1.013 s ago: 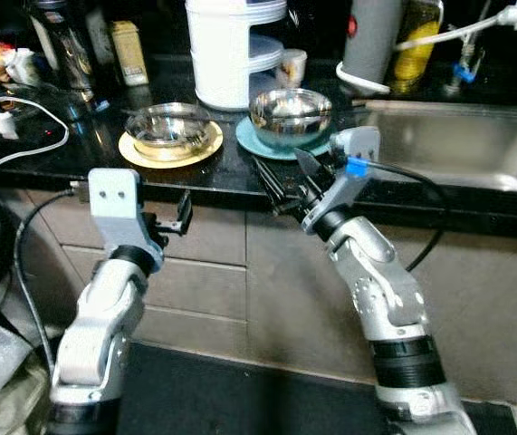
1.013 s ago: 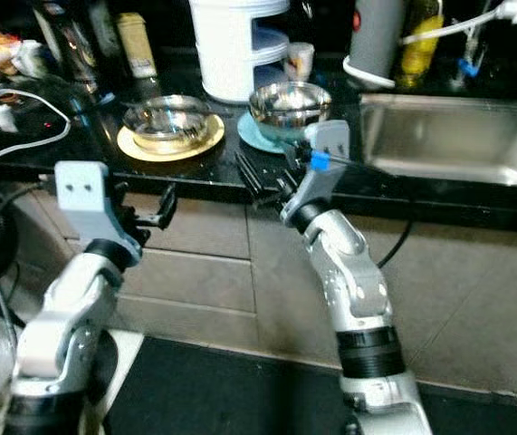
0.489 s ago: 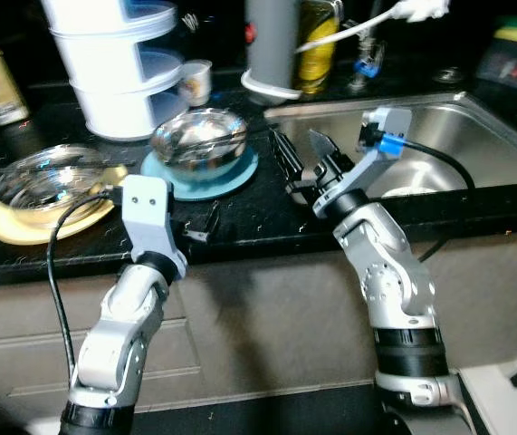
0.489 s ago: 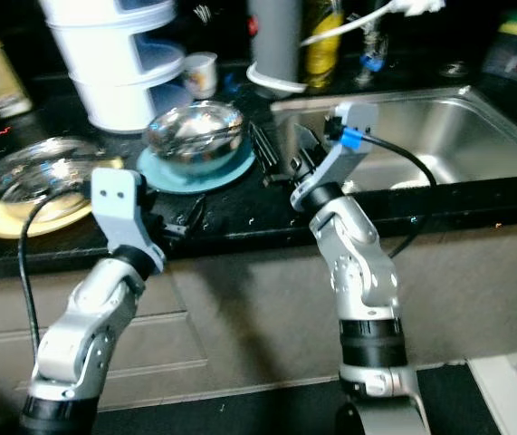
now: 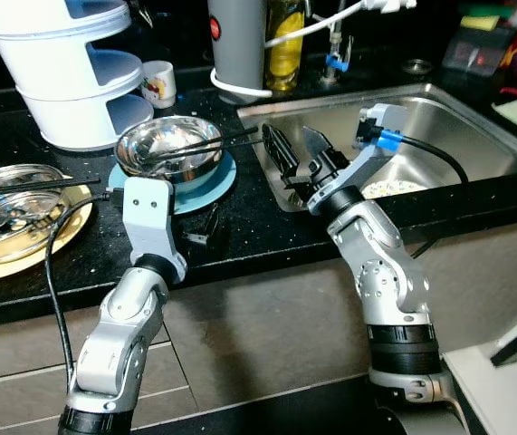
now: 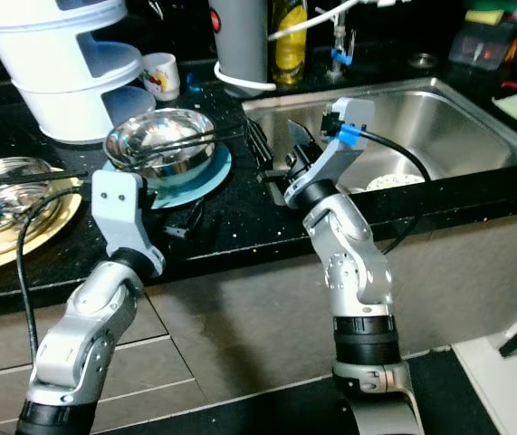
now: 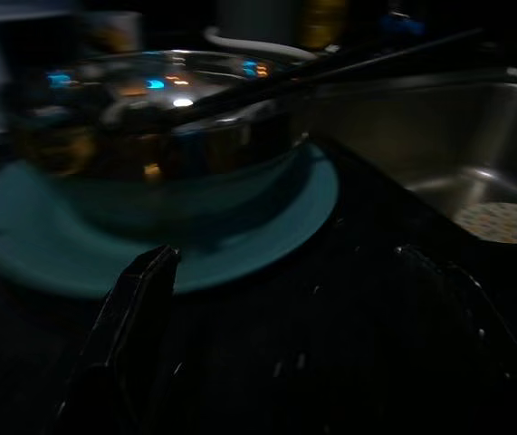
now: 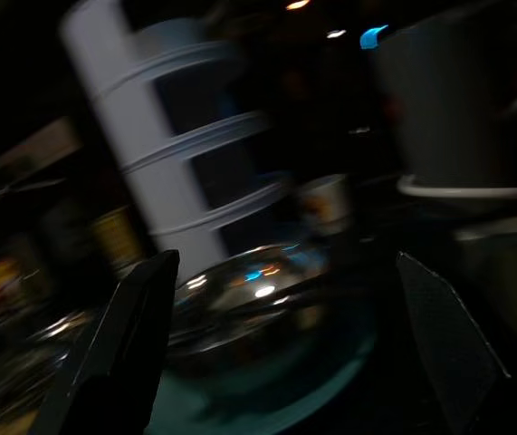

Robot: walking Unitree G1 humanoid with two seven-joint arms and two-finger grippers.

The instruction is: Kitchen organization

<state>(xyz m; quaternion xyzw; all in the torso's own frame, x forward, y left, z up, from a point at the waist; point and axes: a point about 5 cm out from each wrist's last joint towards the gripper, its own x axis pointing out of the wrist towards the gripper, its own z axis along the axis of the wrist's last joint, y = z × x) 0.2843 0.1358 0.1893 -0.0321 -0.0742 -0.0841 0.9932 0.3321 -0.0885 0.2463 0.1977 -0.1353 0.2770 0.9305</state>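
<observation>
While both arms are raised over the black stone counter (image 5: 258, 227), the right gripper (image 5: 299, 156) hovers wide open and empty at the steel sink's (image 5: 475, 136) edge. The left gripper (image 5: 202, 227), also open and empty, points at the shiny steel bowl (image 5: 169, 149) on the round teal plate (image 5: 213, 181), probably the next thing to grasp.

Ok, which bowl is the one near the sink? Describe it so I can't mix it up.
Start at the steel sink set in the black counter and look to the robot's left of it. The nearest bowl is shiny steel, on a teal plate, with dark chopsticks across its rim. The other bowl, farther left, sits on a yellow plate.
</observation>
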